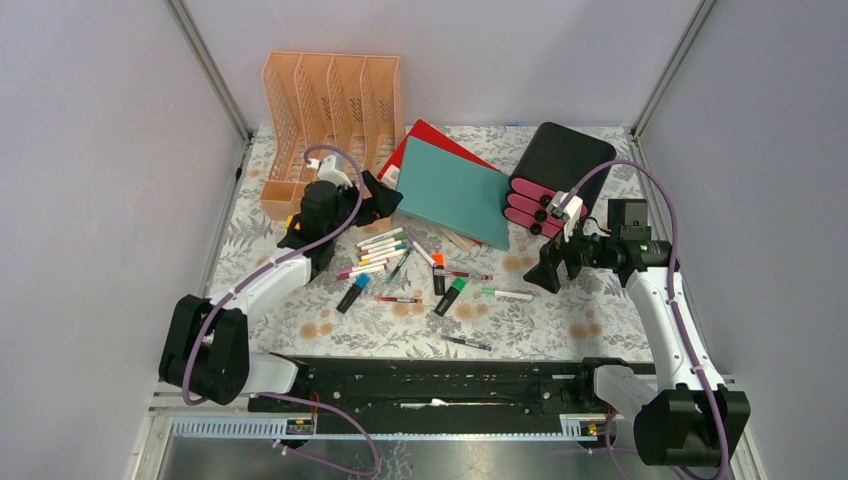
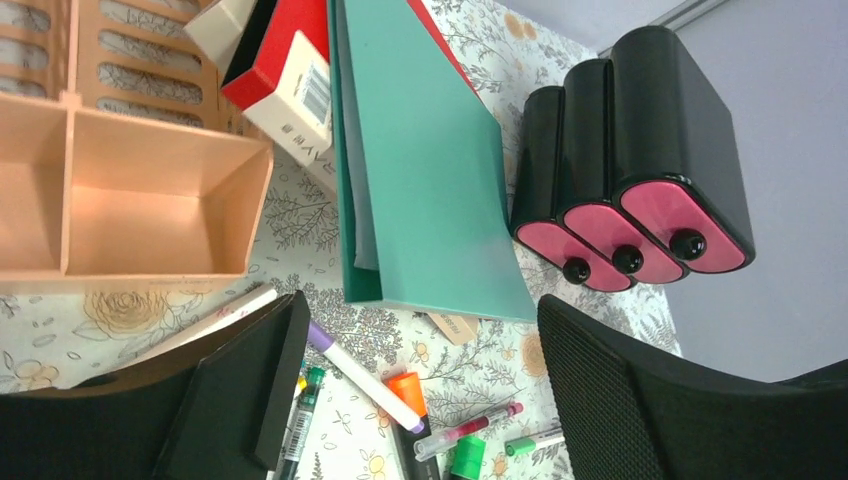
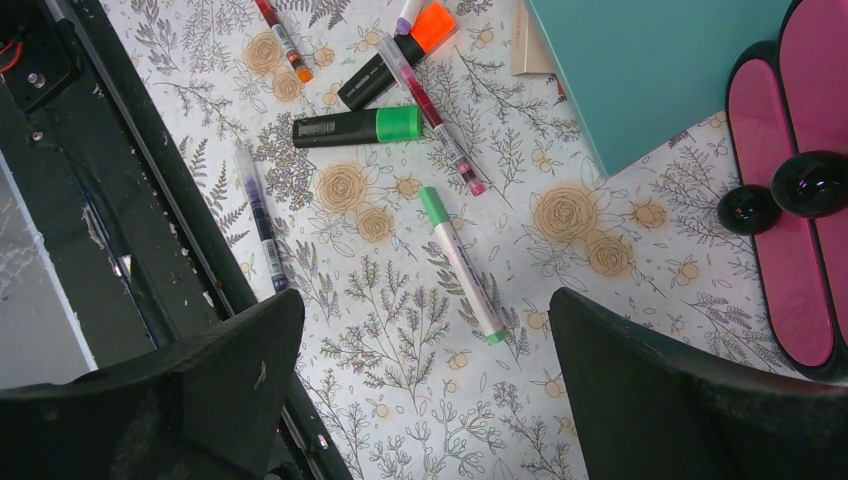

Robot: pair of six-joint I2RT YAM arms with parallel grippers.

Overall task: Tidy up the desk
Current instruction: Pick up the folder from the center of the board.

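The desk (image 1: 560, 325) is a white cloth top printed with ferns and tan flowers. Several pens and markers (image 1: 400, 262) lie scattered across its middle. A teal folder (image 1: 452, 190) lies on a red book (image 1: 425, 133) at the back. My left gripper (image 1: 380, 197) is open and empty, hovering by the folder's left edge; in its wrist view the jaws stand wide over a purple-capped marker (image 2: 362, 374). My right gripper (image 1: 549, 272) is open and empty, above the cloth right of a green-capped marker (image 1: 508, 294), which also shows in the right wrist view (image 3: 460, 262).
A peach file rack (image 1: 330, 115) stands at the back left. A black-and-pink drawer box (image 1: 552, 178) sits at the back right, close behind my right gripper. Grey walls bound three sides. A black rail (image 1: 420, 385) runs along the near edge.
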